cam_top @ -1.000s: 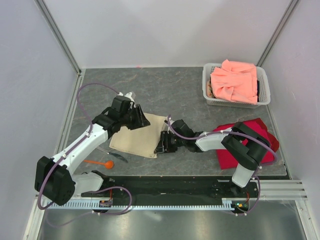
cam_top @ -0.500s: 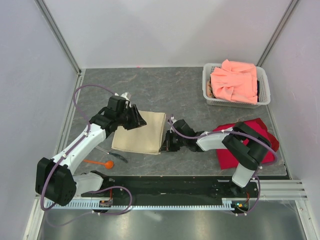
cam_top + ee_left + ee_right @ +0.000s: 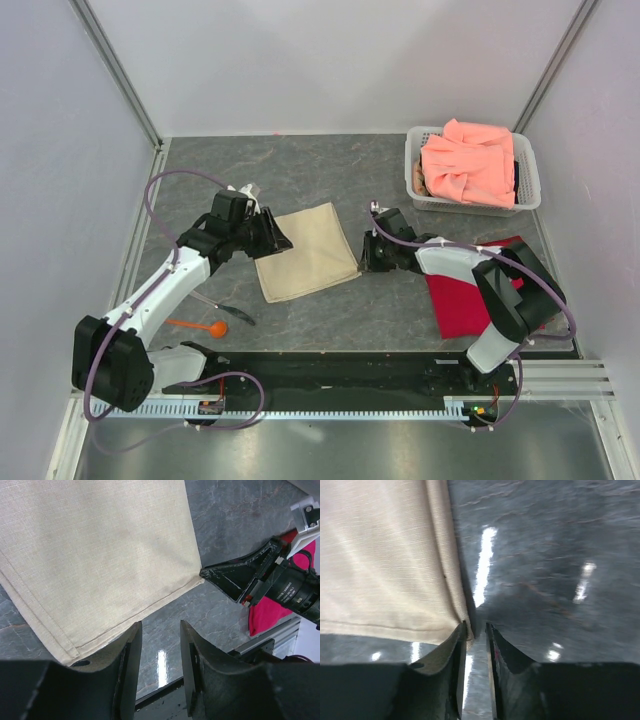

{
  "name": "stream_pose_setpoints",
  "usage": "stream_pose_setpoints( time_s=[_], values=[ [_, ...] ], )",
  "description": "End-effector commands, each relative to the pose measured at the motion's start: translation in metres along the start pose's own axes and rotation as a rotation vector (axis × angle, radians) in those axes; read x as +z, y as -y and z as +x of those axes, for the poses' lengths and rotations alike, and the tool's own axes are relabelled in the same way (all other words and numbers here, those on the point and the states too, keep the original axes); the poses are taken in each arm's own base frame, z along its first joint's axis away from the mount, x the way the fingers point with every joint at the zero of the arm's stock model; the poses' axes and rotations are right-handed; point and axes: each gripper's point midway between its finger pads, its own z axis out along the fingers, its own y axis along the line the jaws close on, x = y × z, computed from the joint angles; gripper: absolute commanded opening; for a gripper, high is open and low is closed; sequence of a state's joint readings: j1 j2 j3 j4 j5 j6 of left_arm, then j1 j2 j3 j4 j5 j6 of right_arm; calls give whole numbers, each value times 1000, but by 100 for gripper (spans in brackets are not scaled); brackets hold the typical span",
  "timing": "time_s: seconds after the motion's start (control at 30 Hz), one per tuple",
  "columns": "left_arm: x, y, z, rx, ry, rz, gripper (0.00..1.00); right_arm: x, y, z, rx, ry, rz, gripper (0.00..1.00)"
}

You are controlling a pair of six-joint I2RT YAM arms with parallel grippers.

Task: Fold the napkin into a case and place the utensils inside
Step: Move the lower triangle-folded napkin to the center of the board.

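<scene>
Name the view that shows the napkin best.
Top external: almost the whole napkin shows there, spread flat on the table. The left wrist view shows only part of it, with a hemmed edge and two corners. The right wrist view shows only a blurred corner.

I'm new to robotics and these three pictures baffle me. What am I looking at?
You see two robot arms, the left arm and the right arm, bolted at the near edge of a table. Each ends in a two-finger pincer. The wide picture comes from a camera above and behind them. The two close-ups come from cameras on the wrists, so each shows its own fingers at the bottom.

On the table lie a beige napkin, an orange spoon, a thin dark utensil, a red cloth and a white basket holding a pink cloth.

The left pincer is partly open well above the napkin. The right pincer has its jaws slightly apart at the napkin's right corner. Neither clearly holds anything.
</scene>
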State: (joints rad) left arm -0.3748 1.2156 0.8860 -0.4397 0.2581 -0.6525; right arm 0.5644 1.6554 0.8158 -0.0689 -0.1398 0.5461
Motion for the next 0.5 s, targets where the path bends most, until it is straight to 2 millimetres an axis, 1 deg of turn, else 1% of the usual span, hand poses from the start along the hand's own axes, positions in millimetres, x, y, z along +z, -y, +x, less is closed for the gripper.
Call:
stream_pose_setpoints(
  time_s=[0.0, 0.03, 0.1, 0.13, 0.17, 0.23, 0.27, 0.4, 0.47],
  values=[
    [0, 0, -5, 17, 7, 39, 43, -23, 54, 2, -118, -34, 281, 32],
    [-1, -1, -6, 13, 8, 38, 43, -26, 55, -4, -124, -16, 299, 34],
    [-3, -3, -8, 7, 15, 42, 43, -32, 48, -14, -146, -4, 285, 41],
    [-3, -3, -9, 5, 17, 44, 43, -31, 42, -14, -149, -12, 259, 43],
    [-4, -4, -10, 3, 19, 43, 43, -31, 36, -17, -153, -11, 231, 48],
    [-4, -4, -10, -1, 18, 48, 43, -26, 21, -12, -148, -36, 142, 51],
    [-4, -5, -9, -1, 13, 50, 43, -23, 19, -8, -136, -46, 127, 53],
    [-4, -6, -6, -7, 9, 56, 43, -16, 17, -2, -111, -57, 96, 54],
    [-5, -8, -5, -9, 7, 57, 43, -15, 21, -1, -108, -49, 111, 53]
  ],
)
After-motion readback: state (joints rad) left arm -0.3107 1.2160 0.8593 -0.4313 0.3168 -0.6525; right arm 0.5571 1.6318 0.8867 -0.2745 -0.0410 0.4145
